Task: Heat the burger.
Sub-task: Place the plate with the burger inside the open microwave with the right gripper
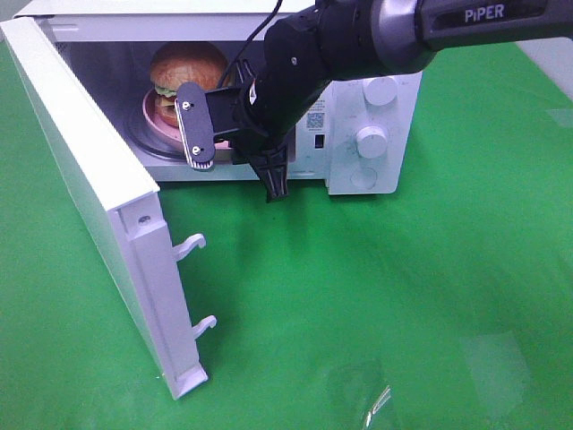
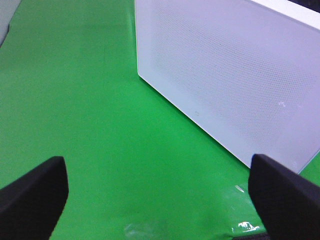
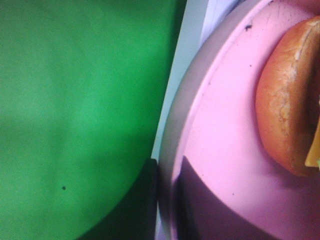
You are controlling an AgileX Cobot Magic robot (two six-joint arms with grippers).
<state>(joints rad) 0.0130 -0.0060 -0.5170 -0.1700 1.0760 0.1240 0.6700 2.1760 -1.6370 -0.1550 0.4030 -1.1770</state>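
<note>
From above, the burger (image 1: 183,72) sits on its pink plate (image 1: 149,111) inside the microwave (image 1: 396,98), door (image 1: 81,152) wide open. Seat the plate flat and centred before you release.

Left wrist: your left gripper (image 2: 160,200) hangs spread and empty beside the microwave.

Right wrist: your right gripper (image 3: 165,210) looks pinched on the plate's rim. The burger shows a golden-brown bun, a yellow cheese corner peeking out.
</note>
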